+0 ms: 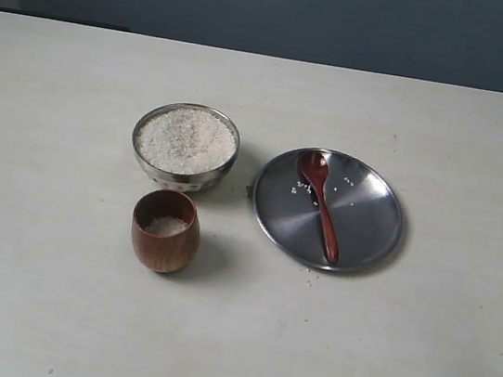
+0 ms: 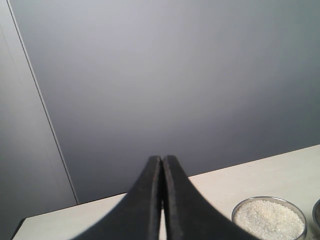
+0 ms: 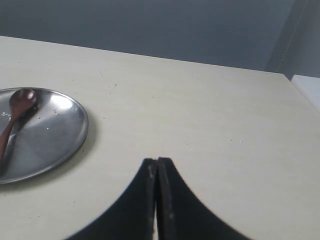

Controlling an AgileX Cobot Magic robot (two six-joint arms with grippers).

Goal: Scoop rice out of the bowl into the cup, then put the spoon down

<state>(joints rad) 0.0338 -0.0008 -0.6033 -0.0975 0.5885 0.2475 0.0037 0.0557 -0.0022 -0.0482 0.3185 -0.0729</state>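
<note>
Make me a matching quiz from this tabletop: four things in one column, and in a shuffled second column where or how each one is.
Column one
1. spoon
2. bowl
3. cup
4. left gripper

Column two
A. shut
B. lying on the steel plate
C. filled almost to the rim with rice
D. only a little rice at the bottom

Pairs: 1-B, 2-C, 3-D, 4-A
</note>
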